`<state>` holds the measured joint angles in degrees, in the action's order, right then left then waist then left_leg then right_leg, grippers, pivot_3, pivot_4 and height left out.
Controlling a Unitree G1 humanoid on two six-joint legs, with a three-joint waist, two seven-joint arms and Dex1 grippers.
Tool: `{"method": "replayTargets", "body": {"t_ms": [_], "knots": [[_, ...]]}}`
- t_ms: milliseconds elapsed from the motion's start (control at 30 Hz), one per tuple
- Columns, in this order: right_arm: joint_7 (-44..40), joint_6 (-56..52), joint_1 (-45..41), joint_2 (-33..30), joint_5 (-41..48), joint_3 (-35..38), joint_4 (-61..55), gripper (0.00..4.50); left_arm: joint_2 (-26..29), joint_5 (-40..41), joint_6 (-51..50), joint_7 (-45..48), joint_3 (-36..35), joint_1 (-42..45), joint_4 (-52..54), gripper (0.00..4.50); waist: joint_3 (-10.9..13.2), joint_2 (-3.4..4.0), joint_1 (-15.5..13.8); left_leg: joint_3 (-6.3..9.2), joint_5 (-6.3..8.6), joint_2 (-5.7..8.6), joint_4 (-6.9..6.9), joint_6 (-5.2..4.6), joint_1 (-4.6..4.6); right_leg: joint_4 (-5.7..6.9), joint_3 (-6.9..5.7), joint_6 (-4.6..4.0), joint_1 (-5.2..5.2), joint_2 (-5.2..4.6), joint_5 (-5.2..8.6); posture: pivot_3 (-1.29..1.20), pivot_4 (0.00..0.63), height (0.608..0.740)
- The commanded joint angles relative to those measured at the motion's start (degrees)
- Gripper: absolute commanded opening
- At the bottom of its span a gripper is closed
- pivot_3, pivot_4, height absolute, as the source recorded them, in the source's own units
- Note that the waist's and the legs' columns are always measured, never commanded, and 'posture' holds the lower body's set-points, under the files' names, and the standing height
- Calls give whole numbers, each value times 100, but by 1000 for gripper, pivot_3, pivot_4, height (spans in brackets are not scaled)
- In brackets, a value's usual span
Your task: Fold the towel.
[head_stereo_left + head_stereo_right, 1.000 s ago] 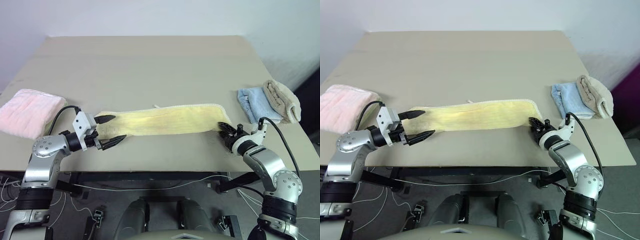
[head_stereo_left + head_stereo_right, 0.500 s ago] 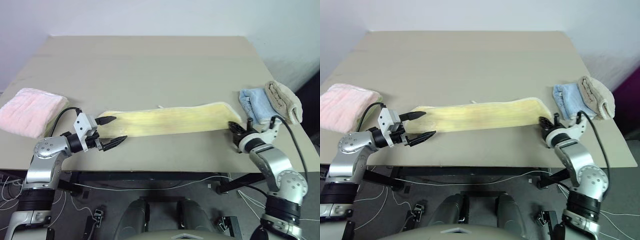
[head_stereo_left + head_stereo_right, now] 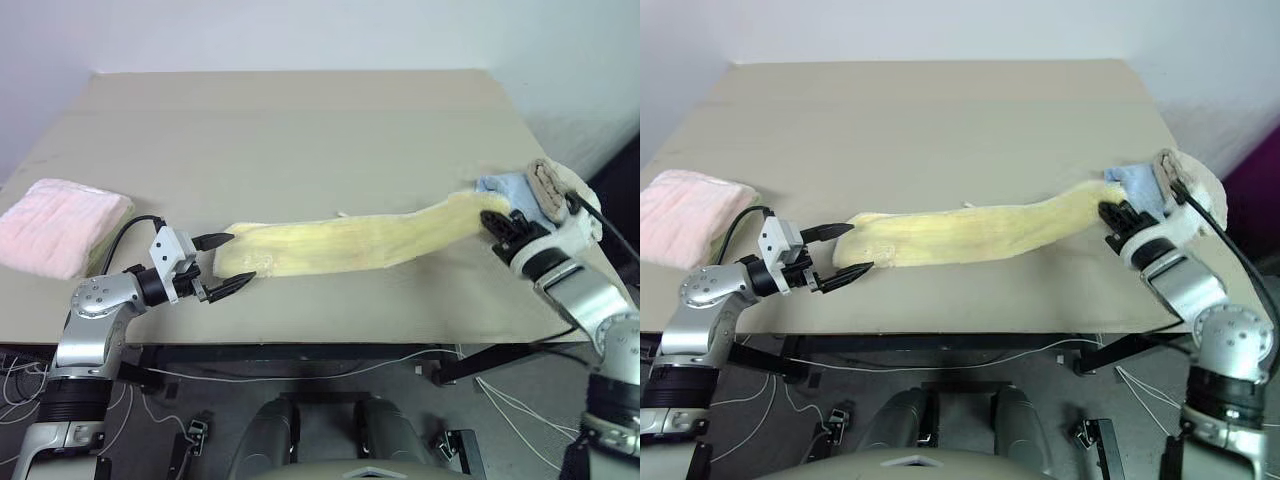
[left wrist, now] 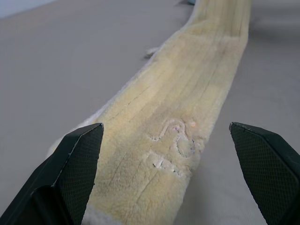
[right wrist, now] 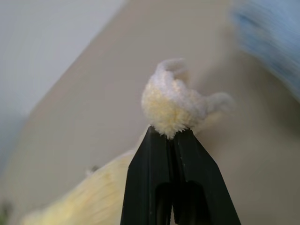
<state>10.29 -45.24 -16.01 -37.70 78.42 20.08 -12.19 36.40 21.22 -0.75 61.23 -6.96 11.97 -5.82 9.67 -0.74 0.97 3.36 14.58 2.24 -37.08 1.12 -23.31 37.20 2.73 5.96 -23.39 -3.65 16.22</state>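
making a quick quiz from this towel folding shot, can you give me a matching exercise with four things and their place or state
Things:
1. yellow towel
2. pink towel
3. left gripper
4. right gripper

States:
A. folded, lying at the table's left edge
B. open, its fingers on either side of one towel end
C. stretched long across the table, one end lifted
D. shut on a pinched towel end

Pairs: 1-C, 2-A, 3-B, 4-D
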Motion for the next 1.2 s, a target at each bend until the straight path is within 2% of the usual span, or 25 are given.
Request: {"method": "replayTargets", "body": {"t_ms": [33, 133, 233, 400, 600, 767, 1167, 1200], "knots": [[-1148, -335, -422, -537, -968, -920, -398, 8, -4, 19, 44, -37, 9, 46, 254, 4500, 0, 0, -1, 0, 0, 0, -1, 0, 0, -1, 0, 0, 1, 0, 0, 0, 150, 740], [-1930, -413, -805, -699, -1768, -1776, -441, 8, -45, 23, 36, -70, 42, 43, 288, 4500, 0, -1, -7, -1, 0, 0, -2, -1, -1, -3, -1, 0, 1, -2, 0, 0, 150, 740], [-2576, -367, -1068, -596, -2593, -2585, -308, 8, -86, 19, 43, -111, 76, 39, 310, 4500, 1, -1, -18, 0, 1, 0, -3, -1, -3, -3, -1, 0, -2, -2, 0, 0, 150, 740], [-3162, -19, -1561, -9, -3976, -3584, 455, 8, -161, 41, 26, -235, 99, -110, 507, 4500, 1, -3, -19, 3, 1, 3, -4, 0, -8, -4, -3, 0, -6, -7, -1, 0, 150, 740], [-3597, -56, -1664, 410, -4479, -3554, 637, 8, -161, 75, -14, -362, 55, -354, 745, 4500, 1, -3, -20, 4, 1, 4, -1, 0, -13, -4, -2, 0, -13, -9, -1, 0, 150, 740], [-3928, -181, -1608, 597, -4618, -3567, 271, 8, -155, 104, -63, -438, 47, -441, 839, 4500, 1, -3, -20, 6, 1, 4, 1, 1, -13, -5, 2, 0, -14, -11, -1, 0, 150, 740], [-4033, -346, -1448, 860, -4987, -3451, 147, 8, -246, 66, -71, -439, 184, -296, 757, 4500, 1, -3, -20, 7, 1, 5, 1, 1, -12, -5, 1, -1, -15, -12, -1, 0, 150, 740], [-4057, -390, -1426, 883, -4957, -3420, 143, 216, -252, 66, -73, -433, 182, -290, 753, 4500, 1, -3, -18, 7, 1, 5, 1, 1, -12, -5, 1, -1, -15, -12, -1, 0, 150, 740]]}}
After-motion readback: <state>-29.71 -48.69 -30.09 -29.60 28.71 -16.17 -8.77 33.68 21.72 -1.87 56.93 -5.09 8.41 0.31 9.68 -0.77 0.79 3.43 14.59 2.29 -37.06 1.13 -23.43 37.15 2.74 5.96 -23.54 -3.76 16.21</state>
